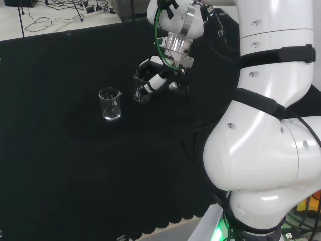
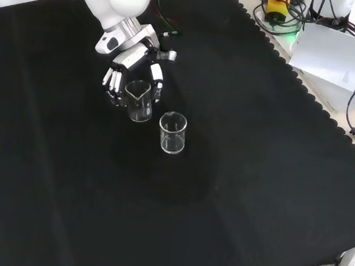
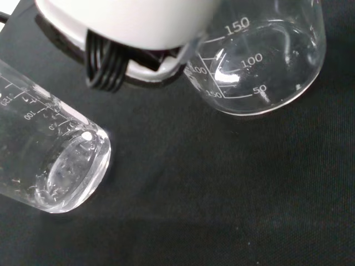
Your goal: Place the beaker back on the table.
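Note:
The hand (image 1: pixel 156 80) (image 2: pixel 121 75) has its fingers curled round a clear glass beaker (image 1: pixel 142 93) (image 2: pixel 139 101), which it holds upright and low over the black cloth. I cannot tell whether the base touches the cloth. A second clear beaker (image 1: pixel 110 104) (image 2: pixel 172 132) stands free on the cloth, just left of the held one in the head view and nearer the camera in the front view. The wrist view has two graduated beakers close together, one (image 3: pixel 260 61) partly behind the hand's blurred white part (image 3: pixel 127 19), the other (image 3: pixel 52 160) beside it. Both look empty.
The arm's white links (image 1: pixel 271 125) rise at the right of the head view. The cloth's scalloped edge (image 2: pixel 310 97) runs along the right of the front view, with cables and a grey box (image 2: pixel 333 58) beyond it.

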Controlling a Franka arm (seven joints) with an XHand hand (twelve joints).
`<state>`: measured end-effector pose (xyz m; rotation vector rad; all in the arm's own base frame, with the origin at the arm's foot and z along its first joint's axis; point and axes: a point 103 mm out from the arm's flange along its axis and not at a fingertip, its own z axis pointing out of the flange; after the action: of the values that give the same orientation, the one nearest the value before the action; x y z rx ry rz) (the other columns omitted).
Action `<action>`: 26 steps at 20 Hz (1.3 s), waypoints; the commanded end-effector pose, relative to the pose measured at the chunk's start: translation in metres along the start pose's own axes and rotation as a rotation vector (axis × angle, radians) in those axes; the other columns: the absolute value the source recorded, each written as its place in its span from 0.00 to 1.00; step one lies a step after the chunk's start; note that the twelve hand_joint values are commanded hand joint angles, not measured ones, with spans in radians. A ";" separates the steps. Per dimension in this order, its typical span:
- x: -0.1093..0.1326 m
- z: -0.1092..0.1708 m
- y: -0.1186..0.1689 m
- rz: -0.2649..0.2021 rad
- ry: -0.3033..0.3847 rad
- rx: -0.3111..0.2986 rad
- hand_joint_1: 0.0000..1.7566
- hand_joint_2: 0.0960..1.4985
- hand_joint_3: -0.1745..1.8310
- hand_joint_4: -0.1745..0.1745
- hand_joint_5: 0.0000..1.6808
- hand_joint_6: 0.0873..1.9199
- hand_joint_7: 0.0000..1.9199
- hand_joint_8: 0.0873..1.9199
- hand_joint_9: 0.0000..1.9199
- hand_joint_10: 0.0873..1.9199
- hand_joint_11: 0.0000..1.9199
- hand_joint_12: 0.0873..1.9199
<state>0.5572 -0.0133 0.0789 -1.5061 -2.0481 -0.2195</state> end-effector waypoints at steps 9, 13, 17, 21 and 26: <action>0.012 -0.011 -0.009 0.012 -0.076 0.005 0.57 0.33 0.40 0.44 0.32 0.38 0.24 0.31 0.40 0.00 0.13 0.68; 0.017 -0.006 -0.009 0.007 -0.117 0.019 0.57 0.33 0.40 0.44 0.32 0.37 0.23 0.31 0.40 0.01 0.12 0.69; 0.021 -0.005 -0.008 0.004 -0.146 0.026 0.57 0.32 0.40 0.44 0.32 0.36 0.23 0.31 0.35 0.13 0.12 0.69; 0.028 -0.008 -0.004 0.011 -0.160 0.022 0.57 0.32 0.40 0.43 0.28 0.34 0.20 0.32 0.27 0.26 0.10 0.70; 0.041 -0.014 -0.001 0.018 -0.191 0.009 0.56 0.32 0.39 0.40 0.19 0.18 0.09 0.31 0.14 0.31 0.01 0.70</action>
<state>0.5521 0.0075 0.1042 -1.5738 -2.1623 -0.0709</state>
